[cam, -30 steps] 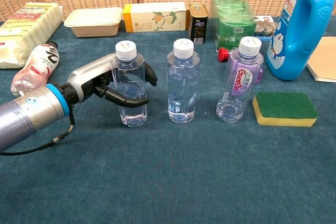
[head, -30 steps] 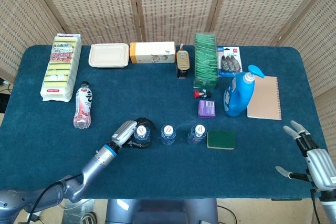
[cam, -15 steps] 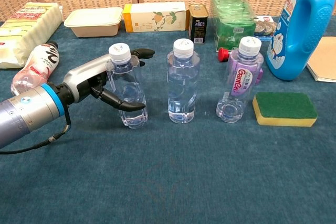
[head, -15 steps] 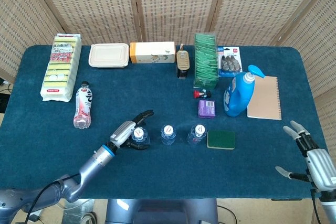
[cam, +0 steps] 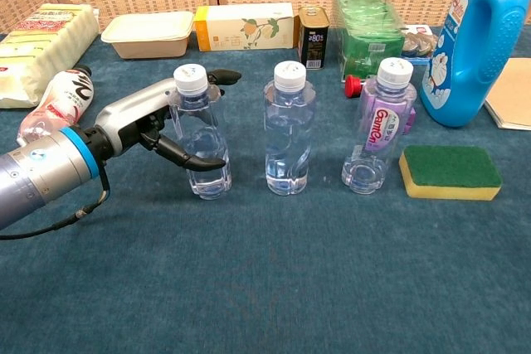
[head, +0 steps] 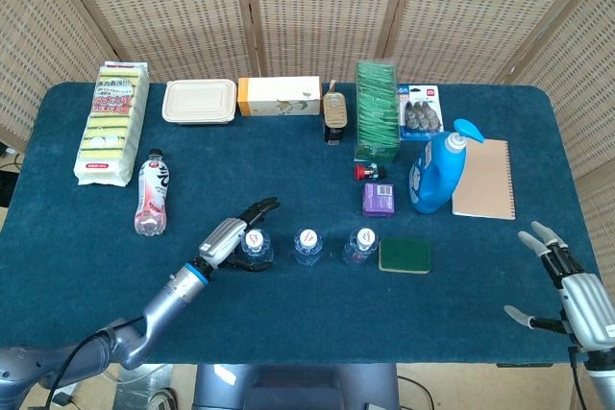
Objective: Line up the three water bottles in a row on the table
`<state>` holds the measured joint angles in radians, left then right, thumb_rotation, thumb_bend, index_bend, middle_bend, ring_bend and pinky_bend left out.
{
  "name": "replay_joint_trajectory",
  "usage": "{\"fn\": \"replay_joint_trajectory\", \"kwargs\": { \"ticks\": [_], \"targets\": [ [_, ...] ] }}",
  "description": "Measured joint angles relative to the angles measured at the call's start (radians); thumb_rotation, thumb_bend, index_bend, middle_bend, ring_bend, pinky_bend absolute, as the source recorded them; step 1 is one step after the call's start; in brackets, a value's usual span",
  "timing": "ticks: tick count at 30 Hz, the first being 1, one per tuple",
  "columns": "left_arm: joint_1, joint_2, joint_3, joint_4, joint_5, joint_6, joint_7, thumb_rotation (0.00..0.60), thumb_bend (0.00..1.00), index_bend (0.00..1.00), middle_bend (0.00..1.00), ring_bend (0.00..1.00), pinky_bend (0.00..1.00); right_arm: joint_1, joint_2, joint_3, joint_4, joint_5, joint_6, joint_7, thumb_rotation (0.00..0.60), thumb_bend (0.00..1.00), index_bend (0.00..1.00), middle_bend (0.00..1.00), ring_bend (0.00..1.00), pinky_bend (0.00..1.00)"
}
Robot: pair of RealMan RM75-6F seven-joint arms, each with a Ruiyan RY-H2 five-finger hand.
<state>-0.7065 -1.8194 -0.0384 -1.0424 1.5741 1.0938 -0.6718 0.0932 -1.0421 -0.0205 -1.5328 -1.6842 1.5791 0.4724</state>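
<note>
Three clear water bottles stand in a row near the middle of the table: the left bottle, the middle bottle and the labelled right bottle. My left hand is at the left bottle. Its fingers reach straight out behind the cap and its thumb curves across the front, low down. That bottle leans slightly left, towards the hand. My right hand hovers far off at the front right corner with spread fingers, holding nothing.
A green-and-yellow sponge lies just right of the row. Behind it stand a blue detergent bottle, a notebook and a purple packet. A pink drink bottle lies to the left. Boxes and packs line the back edge.
My left hand's fingers, wrapped round the left bottle a second ago, have straightened out behind it. The bottle has tipped slightly left. My right hand has not moved.
</note>
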Motion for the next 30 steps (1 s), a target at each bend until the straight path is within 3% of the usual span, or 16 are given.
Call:
{"fn": "replay_joint_trajectory", "kwargs": {
  "ticks": [21, 30],
  "targets": [
    [0.016, 0.038, 0.011, -0.035, 0.003, 0.027, 0.008, 0.6, 0.13, 0.0, 0.0, 0.0, 0.18, -0.002, 0.004, -0.001, -0.006, -0.007, 0.0, -0.002, 0.6, 0.0, 0.11, 0.01, 0.0, 0.22],
    [0.038, 0.099, 0.01, -0.093, 0.017, 0.088, 0.017, 0.6, 0.13, 0.0, 0.0, 0.0, 0.18, -0.003, 0.007, -0.004, -0.012, -0.014, 0.002, -0.007, 0.6, 0.0, 0.11, 0.01, 0.0, 0.22]
  ]
}}
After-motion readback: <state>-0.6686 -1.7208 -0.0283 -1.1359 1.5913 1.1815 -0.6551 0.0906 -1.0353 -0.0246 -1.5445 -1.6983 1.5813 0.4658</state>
